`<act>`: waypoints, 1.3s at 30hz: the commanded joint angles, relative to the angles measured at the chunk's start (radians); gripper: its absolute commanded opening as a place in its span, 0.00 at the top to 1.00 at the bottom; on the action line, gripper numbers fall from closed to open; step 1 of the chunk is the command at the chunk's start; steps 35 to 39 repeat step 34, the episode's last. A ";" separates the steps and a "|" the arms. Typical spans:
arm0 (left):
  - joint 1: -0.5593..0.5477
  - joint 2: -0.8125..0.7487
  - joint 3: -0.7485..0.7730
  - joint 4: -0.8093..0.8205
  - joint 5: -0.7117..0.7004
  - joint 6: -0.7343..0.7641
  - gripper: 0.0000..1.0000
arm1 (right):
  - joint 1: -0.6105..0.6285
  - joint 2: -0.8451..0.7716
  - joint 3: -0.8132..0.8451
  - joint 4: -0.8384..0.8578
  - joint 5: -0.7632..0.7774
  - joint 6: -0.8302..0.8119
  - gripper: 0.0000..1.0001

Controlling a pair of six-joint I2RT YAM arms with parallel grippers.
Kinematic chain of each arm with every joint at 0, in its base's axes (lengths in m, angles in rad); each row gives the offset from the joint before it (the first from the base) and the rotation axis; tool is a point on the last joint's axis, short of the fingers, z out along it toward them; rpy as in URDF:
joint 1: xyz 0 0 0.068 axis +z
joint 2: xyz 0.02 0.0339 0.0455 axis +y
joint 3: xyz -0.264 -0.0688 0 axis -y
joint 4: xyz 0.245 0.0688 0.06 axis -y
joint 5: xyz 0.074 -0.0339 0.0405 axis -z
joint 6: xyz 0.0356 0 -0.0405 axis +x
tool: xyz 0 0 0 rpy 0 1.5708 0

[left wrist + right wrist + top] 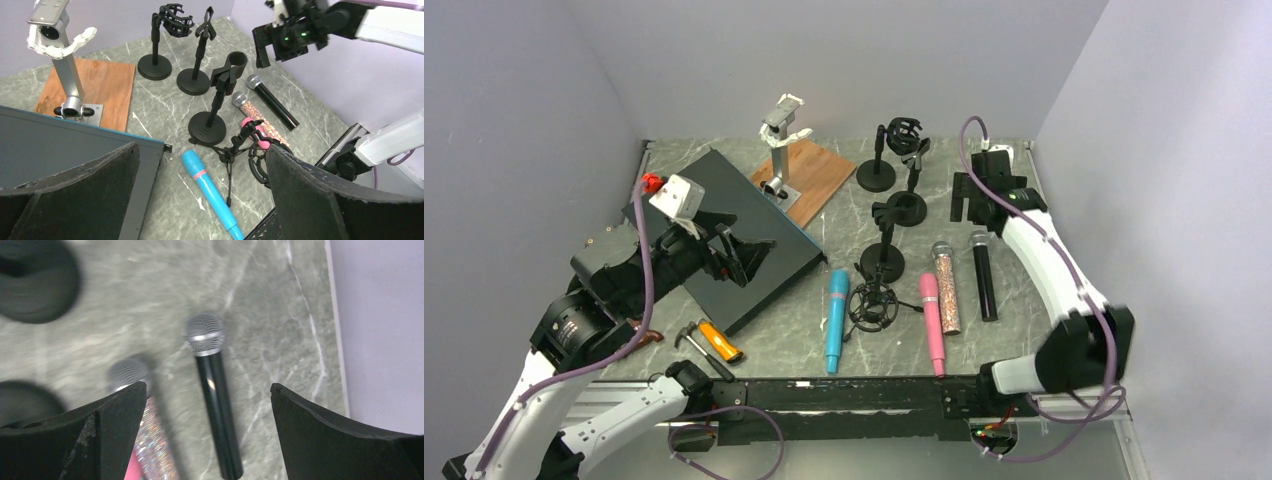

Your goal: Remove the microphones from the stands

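A black microphone (984, 280) (215, 390) with a silver mesh head lies flat on the marble table, free of any stand. My right gripper (980, 200) (208, 386) hovers above it, open, with nothing between its fingers. Beside it lie a glitter microphone (946, 290) (150, 440), a pink one (932, 320) and a blue one (836, 320) (210, 192). Three black stands (884, 250) (909, 195) (876, 160) stand upright with nothing in their clips. A small tripod stand (872, 305) stands upright. My left gripper (746, 258) (202, 150) is open over the dark panel's edge.
A dark flat panel (724, 215) lies at the left. A wooden board (809, 175) behind it carries a metal holder (779, 125). An orange-handled tool (719, 342) rests near the front edge. The side wall stands close to the right arm.
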 commanded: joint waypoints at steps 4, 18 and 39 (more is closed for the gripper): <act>-0.004 -0.069 -0.024 0.084 -0.017 0.018 0.01 | 0.154 -0.460 -0.021 -0.009 -0.249 0.151 0.00; -0.004 -0.401 -0.106 0.199 -0.062 0.074 0.01 | 0.154 -1.025 -0.005 -0.148 -0.264 0.234 0.00; -0.004 -0.430 -0.086 0.157 -0.136 0.060 0.01 | 0.155 -1.070 0.029 -0.205 -0.173 0.223 0.00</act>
